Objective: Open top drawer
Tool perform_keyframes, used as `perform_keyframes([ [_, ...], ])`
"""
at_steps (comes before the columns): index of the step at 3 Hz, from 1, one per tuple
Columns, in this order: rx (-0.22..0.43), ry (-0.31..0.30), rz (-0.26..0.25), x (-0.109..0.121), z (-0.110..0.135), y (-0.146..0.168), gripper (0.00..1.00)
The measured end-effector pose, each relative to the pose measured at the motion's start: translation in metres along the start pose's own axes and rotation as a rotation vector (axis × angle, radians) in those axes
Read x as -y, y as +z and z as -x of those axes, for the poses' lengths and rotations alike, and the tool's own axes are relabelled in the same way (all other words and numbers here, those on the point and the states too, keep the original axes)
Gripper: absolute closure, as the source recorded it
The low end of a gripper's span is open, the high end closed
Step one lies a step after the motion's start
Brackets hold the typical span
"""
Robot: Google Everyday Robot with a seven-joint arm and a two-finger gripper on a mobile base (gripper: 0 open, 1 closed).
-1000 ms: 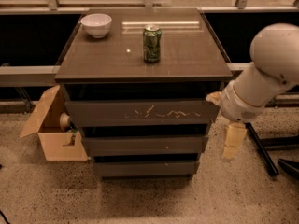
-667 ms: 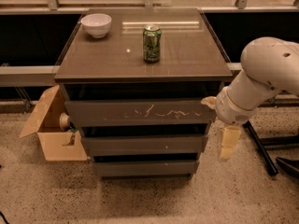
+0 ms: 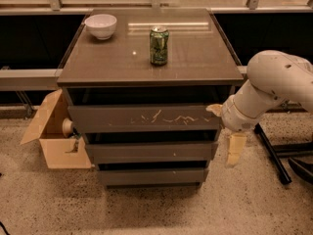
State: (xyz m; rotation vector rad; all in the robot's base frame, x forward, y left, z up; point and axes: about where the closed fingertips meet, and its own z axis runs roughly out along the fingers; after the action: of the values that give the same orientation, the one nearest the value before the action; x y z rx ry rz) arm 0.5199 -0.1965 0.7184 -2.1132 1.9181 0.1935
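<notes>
The top drawer [image 3: 122, 119] is the widest grey-brown front of the cabinet, with pale scratch marks across its middle. It sits pushed in under the cabinet top. My gripper [image 3: 225, 130] is at the drawer's right end, on the white arm [image 3: 274, 84] that reaches in from the right. Its fingers are spread open: the upper fingertip [image 3: 213, 108] is at the drawer's right edge and the lower finger [image 3: 235, 150] hangs down beside the middle drawer. It holds nothing.
A green can [image 3: 159, 45] and a white bowl [image 3: 101, 25] stand on the cabinet top [image 3: 195, 58]. Two narrower drawer fronts [image 3: 151, 152] lie below. An open cardboard box [image 3: 54, 136] stands on the floor at the left. Black stand legs [image 3: 274, 153] are on the right.
My arm and gripper have moved left, bringing the upper fingertip up to the top drawer's right edge. The drawer has not moved.
</notes>
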Motion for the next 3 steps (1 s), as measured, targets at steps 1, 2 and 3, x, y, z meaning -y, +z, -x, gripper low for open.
perform_keyframes([
  [1,-0.013,-0.008,-0.005,0.002,-0.001,0.001,0.00],
  [2,-0.033,-0.073,-0.028,0.035,-0.015,0.014,0.00],
  [3,-0.036,-0.115,-0.047,0.062,-0.027,0.027,0.00],
])
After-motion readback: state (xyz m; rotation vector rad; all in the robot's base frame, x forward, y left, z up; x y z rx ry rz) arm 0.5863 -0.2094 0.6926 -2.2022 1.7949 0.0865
